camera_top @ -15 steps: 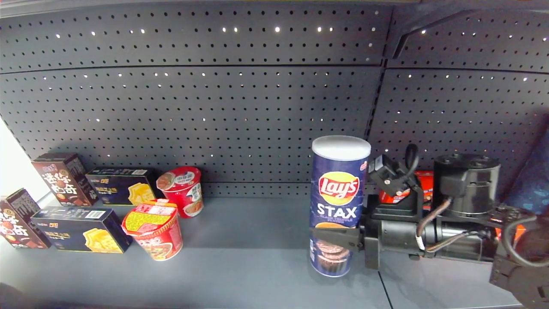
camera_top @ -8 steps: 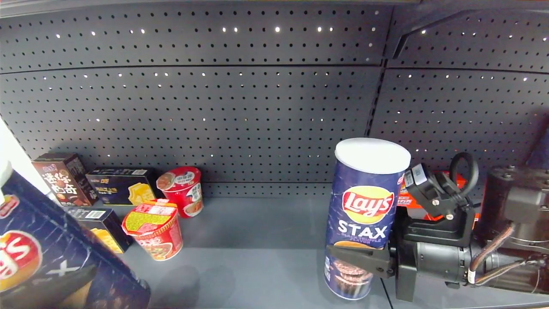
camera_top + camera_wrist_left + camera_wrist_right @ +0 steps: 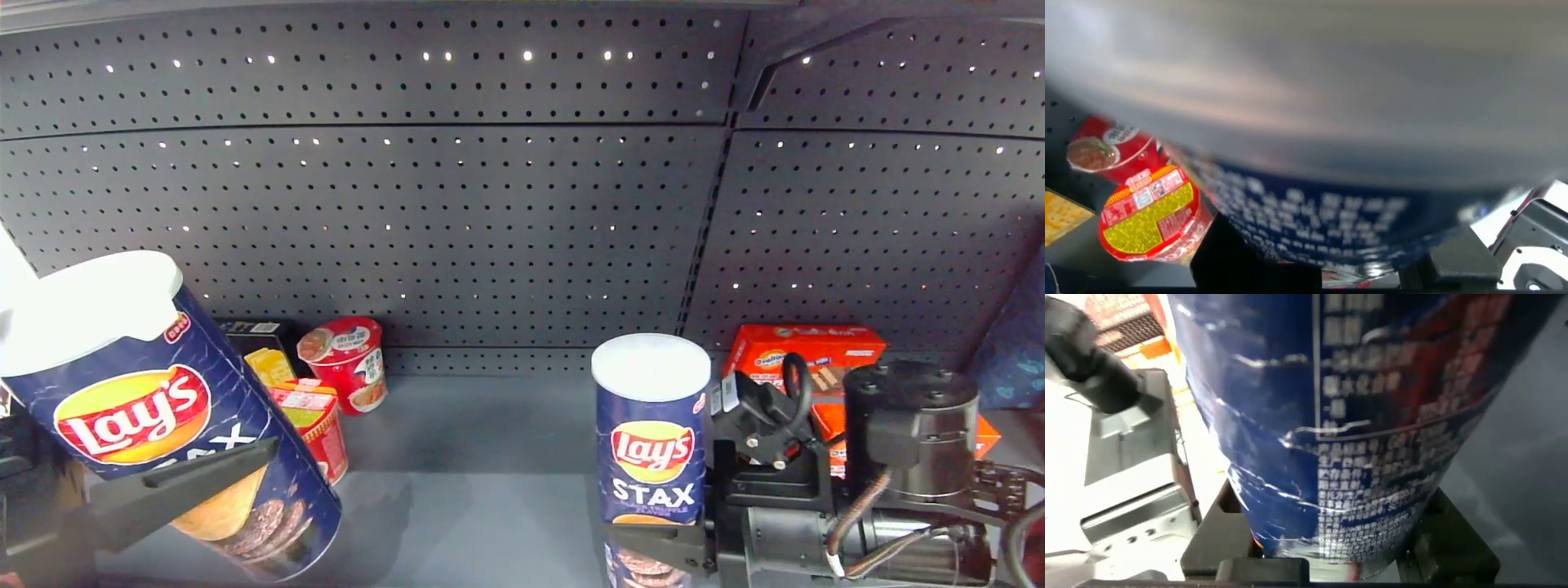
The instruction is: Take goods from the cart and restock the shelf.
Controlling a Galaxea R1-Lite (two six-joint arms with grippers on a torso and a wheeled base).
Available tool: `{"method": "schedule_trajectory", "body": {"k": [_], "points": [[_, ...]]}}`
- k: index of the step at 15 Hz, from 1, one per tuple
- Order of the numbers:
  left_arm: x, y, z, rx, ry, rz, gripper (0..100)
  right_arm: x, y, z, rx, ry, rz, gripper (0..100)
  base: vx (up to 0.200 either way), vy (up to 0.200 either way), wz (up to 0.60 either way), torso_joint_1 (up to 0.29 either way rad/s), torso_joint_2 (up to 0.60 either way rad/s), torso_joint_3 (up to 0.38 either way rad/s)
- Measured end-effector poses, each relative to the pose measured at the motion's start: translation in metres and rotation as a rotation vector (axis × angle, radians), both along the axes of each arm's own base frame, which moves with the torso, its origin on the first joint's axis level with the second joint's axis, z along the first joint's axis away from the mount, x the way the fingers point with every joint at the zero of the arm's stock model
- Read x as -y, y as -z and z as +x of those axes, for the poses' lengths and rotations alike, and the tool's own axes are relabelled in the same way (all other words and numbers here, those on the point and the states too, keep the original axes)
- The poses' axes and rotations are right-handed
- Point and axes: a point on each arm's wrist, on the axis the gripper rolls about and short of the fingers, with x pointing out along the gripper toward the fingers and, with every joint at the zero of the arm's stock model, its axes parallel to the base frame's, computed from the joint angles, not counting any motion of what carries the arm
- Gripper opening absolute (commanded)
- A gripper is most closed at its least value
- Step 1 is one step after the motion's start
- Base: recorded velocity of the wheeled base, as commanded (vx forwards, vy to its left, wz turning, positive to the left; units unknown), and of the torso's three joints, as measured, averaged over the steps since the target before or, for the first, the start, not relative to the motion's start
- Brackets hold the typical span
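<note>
The left end effector (image 3: 220, 482) is clamping a tilted blue cylindrical chip canister with a white lid (image 3: 139, 408) over the front-left corner of the dark grey metal shelf (image 3: 490, 457), the lid leaning toward the left edge. The right end effector (image 3: 653, 543) is gripping an upright blue chip canister (image 3: 651, 441) low on its body, near the front edge, right of centre; its base is running out of view, so contact with the shelf cannot be confirmed. A red noodle cup (image 3: 347, 363) is standing at the back edge, left of centre. A second red cup with a yellow-green lid (image 3: 314, 425) is sitting in front of it, partly hidden behind the tilted canister. An orange cardboard box (image 3: 804, 351) is sitting at the back edge toward the right.
</note>
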Motion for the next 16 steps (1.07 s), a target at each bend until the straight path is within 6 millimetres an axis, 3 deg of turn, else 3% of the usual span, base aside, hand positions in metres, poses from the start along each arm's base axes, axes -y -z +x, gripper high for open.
{"method": "schedule_trajectory", "body": {"k": [9, 16], "points": [[-0.001, 0.001, -0.004, 0.002, -0.001, -0.002, 0, -0.029, 0.021, 0.037, -0.025, 0.009, -0.024, 0, 0.000, 0.000, 0.00, 0.000, 0.00, 0.000], [-0.001, 0.001, -0.006, 0.008, 0.000, -0.003, 0, -0.038, 0.033, 0.048, -0.035, 0.001, -0.028, 0, 0.000, 0.000, 0.00, 0.000, 0.00, 0.000]]}}
